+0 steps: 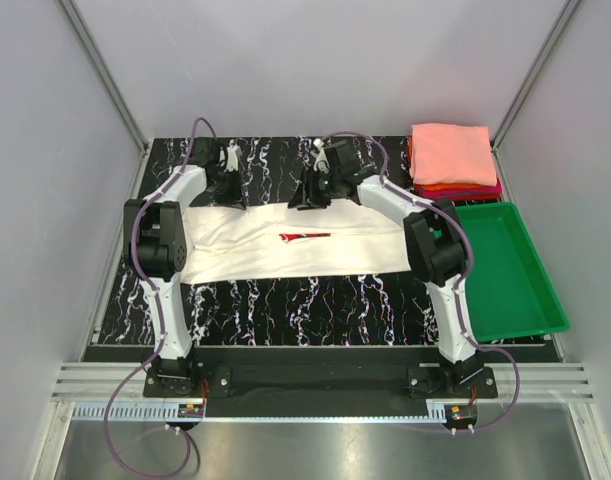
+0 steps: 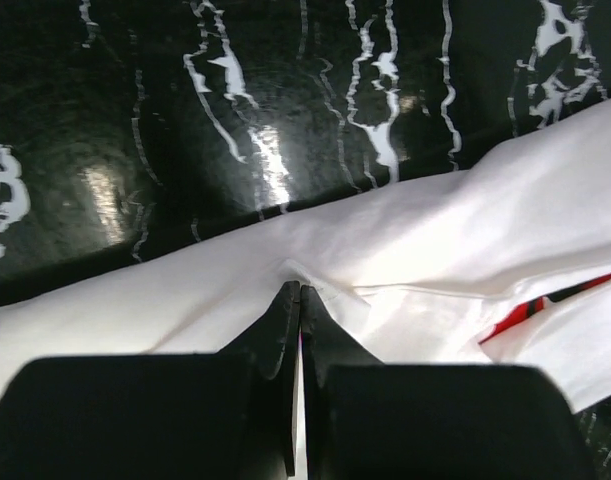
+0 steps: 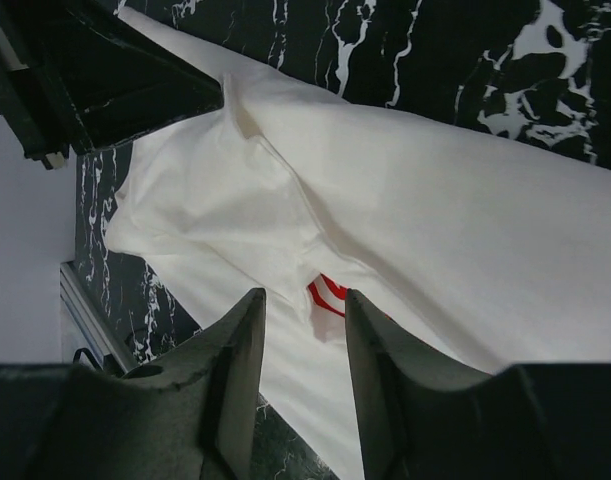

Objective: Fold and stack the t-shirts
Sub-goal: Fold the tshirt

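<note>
On the left of the black table [image 1: 285, 300], the left gripper [image 2: 299, 292] reaches to the far edge of the white shirt [image 1: 285, 250]. Its two fingers [image 2: 280, 330] are pressed tight together. They pinch a little bit of the white cloth at their tips, and the cloth makes small wrinkles right there.

The white shirt lies flat across the middle of the table, long from left to right (it looks partly folded, with cloth laid over cloth). Only a thin strip of the red print [image 1: 305, 236] peeks out from a fold near the middle.

A little more to the right, the right gripper [image 3: 305, 300] is also at the far edge of the white shirt. Its fingers [image 3: 240, 350] are spread apart and hold nothing. A bit of the red print shows in the gap between them, down on the cloth. The fingertips are above the shirt and do not touch it.

In the far right corner sits a stack [image 1: 455, 186] of folded shirts. A pink shirt [image 1: 450, 152] is on top, with orange, red and dark ones under it. The stack is close to the far right corner of the white shirt. Just on the near side of the stack, along the right edge, is the green tray [image 1: 500, 270].
</note>
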You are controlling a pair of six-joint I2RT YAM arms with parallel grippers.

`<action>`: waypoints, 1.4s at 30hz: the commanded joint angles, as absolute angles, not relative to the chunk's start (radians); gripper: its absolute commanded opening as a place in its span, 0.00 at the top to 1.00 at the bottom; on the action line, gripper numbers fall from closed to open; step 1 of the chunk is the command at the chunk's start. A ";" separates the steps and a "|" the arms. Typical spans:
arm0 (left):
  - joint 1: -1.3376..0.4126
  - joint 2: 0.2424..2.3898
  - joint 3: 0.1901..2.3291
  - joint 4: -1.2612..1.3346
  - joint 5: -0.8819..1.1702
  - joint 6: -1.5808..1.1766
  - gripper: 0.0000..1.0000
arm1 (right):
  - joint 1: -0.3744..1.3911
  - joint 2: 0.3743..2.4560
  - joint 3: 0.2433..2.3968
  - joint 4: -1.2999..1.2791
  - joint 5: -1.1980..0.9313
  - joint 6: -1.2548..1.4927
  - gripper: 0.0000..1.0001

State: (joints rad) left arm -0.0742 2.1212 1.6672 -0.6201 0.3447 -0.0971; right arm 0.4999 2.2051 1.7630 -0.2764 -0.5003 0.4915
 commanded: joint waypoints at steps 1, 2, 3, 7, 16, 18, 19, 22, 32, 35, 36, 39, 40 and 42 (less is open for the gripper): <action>-0.097 2.019 1.661 -0.607 0.410 -0.127 1.00 | 0.528 2.281 1.873 -0.215 -0.564 0.479 0.54; -0.104 2.000 1.648 -0.606 0.407 -0.133 1.00 | 0.531 2.298 1.888 -0.212 -0.571 0.479 0.53; -0.106 1.991 1.641 -0.607 0.403 -0.136 1.00 | 0.535 2.328 1.902 -0.207 -0.583 0.477 0.53; -0.127 1.935 1.597 -0.610 0.368 -0.166 1.00 | 0.537 2.352 1.913 -0.195 -0.580 0.486 0.51; -0.195 1.829 1.474 -0.612 0.380 -0.287 1.00 | 0.537 2.215 1.738 -0.144 -0.509 0.489 0.53; -0.236 1.815 1.456 -0.611 0.382 -0.302 0.98 | 0.535 2.186 1.694 -0.143 -0.488 0.489 0.54; -0.253 1.804 1.434 -0.612 0.371 -0.304 0.94 | 0.537 2.175 1.678 -0.141 -0.483 0.485 0.54; -0.301 1.760 1.366 -0.597 0.370 -0.356 0.94 | 0.535 2.140 1.620 -0.140 -0.466 0.476 0.54; -0.234 1.600 1.310 -0.653 0.241 -0.328 0.57 | 0.535 2.040 1.549 -0.130 -0.503 0.463 0.54; -0.132 1.588 1.287 -0.661 0.156 -0.292 0.52 | 0.537 2.046 1.548 -0.106 -0.557 0.466 0.54; -0.112 1.603 1.293 -0.661 0.164 -0.273 0.51 | 0.537 2.049 1.542 -0.094 -0.572 0.472 0.54; -0.048 1.663 1.315 -0.664 0.220 -0.241 0.50 | 0.545 2.069 1.539 -0.068 -0.614 0.469 0.53; -0.016 1.678 1.316 -0.661 0.233 -0.241 0.50 | 0.551 2.075 1.540 -0.060 -0.620 0.462 0.53; -0.002 1.722 1.319 -0.657 0.244 -0.239 0.50 | 0.572 2.092 1.546 -0.060 -0.640 0.430 0.53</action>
State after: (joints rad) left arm -0.0143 1.6634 1.2938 -0.6571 0.2237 -0.2794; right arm 0.5404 2.0995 1.5436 -0.1165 -0.5716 0.4751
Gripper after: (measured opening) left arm 0.496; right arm 0.464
